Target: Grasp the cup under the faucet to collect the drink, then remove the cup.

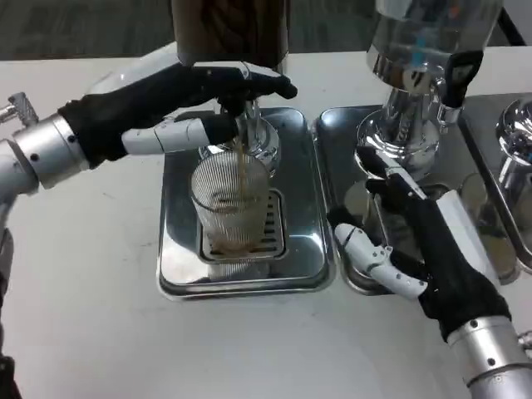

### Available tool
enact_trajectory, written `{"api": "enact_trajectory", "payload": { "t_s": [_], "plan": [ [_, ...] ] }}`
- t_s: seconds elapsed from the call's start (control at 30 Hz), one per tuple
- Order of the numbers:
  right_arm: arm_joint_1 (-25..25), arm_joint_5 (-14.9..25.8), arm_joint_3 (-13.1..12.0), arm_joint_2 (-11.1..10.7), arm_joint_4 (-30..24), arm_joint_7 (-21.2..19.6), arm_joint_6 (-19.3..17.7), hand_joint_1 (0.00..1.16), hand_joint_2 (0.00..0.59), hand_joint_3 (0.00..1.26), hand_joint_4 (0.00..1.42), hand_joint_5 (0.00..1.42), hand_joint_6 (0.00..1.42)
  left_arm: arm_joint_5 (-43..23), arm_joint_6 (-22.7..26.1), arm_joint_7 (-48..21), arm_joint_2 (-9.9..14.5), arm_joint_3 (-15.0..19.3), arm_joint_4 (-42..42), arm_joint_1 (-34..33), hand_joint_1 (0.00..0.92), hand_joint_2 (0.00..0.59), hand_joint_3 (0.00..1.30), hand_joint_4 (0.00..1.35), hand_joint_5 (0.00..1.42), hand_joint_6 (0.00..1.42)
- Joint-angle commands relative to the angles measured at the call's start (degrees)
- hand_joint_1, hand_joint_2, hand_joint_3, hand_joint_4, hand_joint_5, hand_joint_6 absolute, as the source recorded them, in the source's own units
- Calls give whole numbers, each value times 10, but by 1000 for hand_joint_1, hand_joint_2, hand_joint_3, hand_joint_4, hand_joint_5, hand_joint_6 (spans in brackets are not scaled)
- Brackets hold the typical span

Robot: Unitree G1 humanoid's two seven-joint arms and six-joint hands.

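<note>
A ribbed clear cup [231, 208] stands upright on the slotted grate of a steel drip tray [179, 266], right under the faucet [245, 125] of a dispenser with a dark tank [229, 29]. A thin brown stream runs from the faucet into the cup, and a little brown drink sits at the bottom. The left hand [179, 104] is up at the faucet, above the cup, its fingers [258, 83] stretched across the tap and thumb tucked below; it seems to be pressing there, though I cannot tell how firmly it grips. It is not touching the cup. The right hand [416, 241] rests over a second steel tray [332, 125] beside the first, in front of another dispenser with a clear tank [424, 33] and a black tap handle [461, 75]. Its fingers are spread loosely apart and hold nothing. Both trays sit on the white surface [83, 316], touching or nearly so along their inner edges.
</note>
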Motion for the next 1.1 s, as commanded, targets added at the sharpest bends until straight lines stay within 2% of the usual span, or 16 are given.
{"api": "enact_trajectory", "payload": {
  "t_s": [0.03, 0.23, 0.37, 0.77, 1.1],
  "plan": [
    [-20, 16, 5, -6, -1, 32, 33, 482, 248, 19, 1, 56, 114, 20, -3, -3, 4, -17, 6, 17, 0, 62, 281, 148, 140, 157],
    [-45, 32, 12, -11, 14, 67, 58, 493, 231, 0, 0, 0, 68, 17, -2, 1, 6, -19, 6, 19, 0, 66, 275, 148, 134, 152],
    [-59, 43, 17, -10, 32, 75, 59, 493, 223, 0, 0, 0, 51, 16, -4, 2, 6, -20, 3, 21, 0, 67, 274, 148, 130, 151],
    [-95, 74, 20, 12, 105, 56, 31, 493, 218, 0, 0, 0, 48, 18, -7, 15, 9, -21, 4, 24, 0, 70, 273, 148, 128, 149],
    [-124, 76, 25, 27, 160, 34, 7, 493, 218, 0, 0, 0, 59, 30, -17, 31, 17, -26, 7, 24, 0, 75, 273, 139, 127, 149]
  ]
}}
